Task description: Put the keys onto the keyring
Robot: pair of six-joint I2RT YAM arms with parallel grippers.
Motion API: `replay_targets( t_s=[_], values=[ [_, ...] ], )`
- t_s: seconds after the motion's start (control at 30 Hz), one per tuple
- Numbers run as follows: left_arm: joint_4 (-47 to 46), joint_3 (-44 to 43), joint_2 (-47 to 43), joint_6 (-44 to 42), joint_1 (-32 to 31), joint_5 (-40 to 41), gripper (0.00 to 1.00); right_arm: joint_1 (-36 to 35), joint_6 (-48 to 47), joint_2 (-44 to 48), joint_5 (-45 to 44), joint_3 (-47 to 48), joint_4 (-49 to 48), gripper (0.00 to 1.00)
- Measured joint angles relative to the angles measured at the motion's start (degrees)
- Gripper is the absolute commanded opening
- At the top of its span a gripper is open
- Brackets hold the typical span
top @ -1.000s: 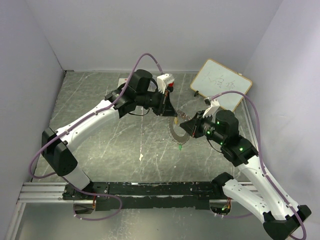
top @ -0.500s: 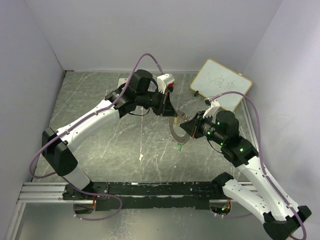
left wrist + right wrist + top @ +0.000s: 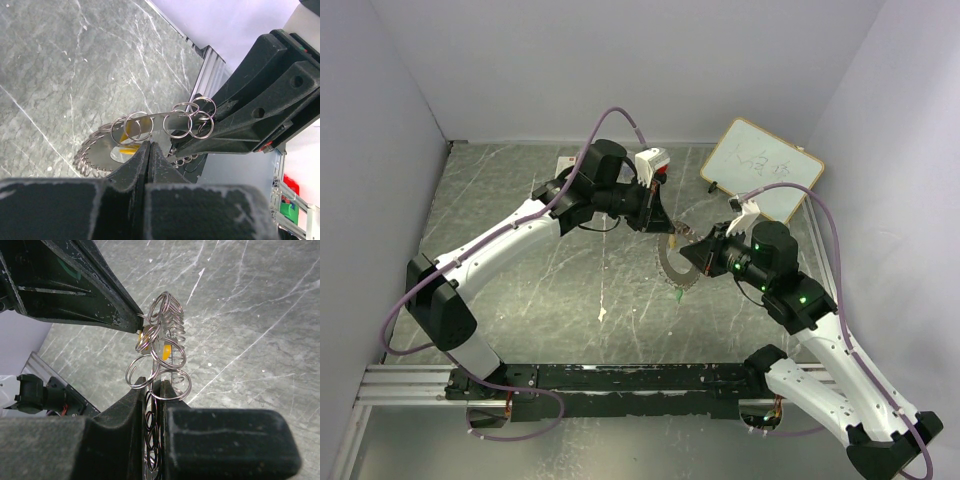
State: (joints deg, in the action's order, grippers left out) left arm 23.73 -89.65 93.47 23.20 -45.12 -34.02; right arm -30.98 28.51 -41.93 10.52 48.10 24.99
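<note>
white arms [image 3: 500, 245], black joints [image 3: 605, 160], purple cables [image 3: 610, 112], green lights [image 3: 757, 247]

Overhead view, close wrist views, keyring [image 3: 162, 121] shared

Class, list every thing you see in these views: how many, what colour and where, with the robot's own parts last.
table: one, grey-green marbled, under everything
keyring: one, silvery, fringed with small rings, right of centre
yellow-orange key: one, among the keyring's fringe
green key: one, at the keyring's near edge
whiteboard: one, white, far right corner
left arm, right arm: white and black
left end effector: black, shut on the keyring's fringe
right end effector: black, shut on the keyring's band
</note>
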Motion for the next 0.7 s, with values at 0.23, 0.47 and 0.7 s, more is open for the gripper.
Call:
replay_targets(
  t_s=[0.23,0.47,0.7],
  values=[
    [0.0,0.0,0.0,0.0,0.0,0.4,0.07,0.0,0.0,0.1,-0.1,0.0,0.0,0.00],
    [0.0,-0.8,0.0,0.3,0.0,0.5,0.07,-0.2,0.0,0.5,-0.1,0.0,0.1,0.00],
    [0.0,-0.9,0.0,0.6,0.0,0.5,0.07,-0.2,0.0,0.6,-0.1,-0.1,0.1,0.00]
  ],
)
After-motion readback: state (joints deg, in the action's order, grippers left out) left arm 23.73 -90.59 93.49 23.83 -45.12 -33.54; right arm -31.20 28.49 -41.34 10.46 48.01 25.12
